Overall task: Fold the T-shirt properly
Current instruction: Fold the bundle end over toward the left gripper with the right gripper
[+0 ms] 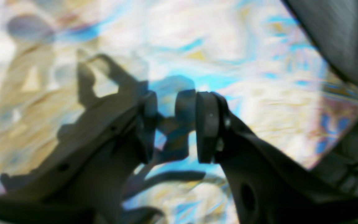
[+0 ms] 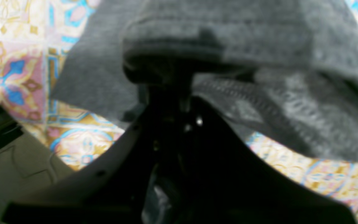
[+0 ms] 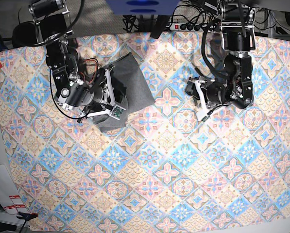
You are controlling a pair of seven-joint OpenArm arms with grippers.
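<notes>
T-shirt (image 3: pixel 130 85): lying bunched near the patterned cloth's (image 3: pixel 149 184) far edge.
Right gripper (image 3: pixel 111 99): opening, letting go of the T-shirt.
Left gripper (image 3: pixel 196 99): down low, parted, holding nothing, well apart over bare cloth.

Bare patterned counter (image 3: pixel 149 160) lies open between the arms; only the bunched T-shirt (image 3: pixel 130 85) blocks passage at its far-left part.

The T-shirt (image 3: pixel 130 87) lies bunched on the cloth (image 3: pixel 149 189) toward the base view's upper left, under the right gripper (image 3: pixel 116 99). The left gripper (image 3: pixel 196 99) is low and well apart, over cloth at upper right.
</notes>
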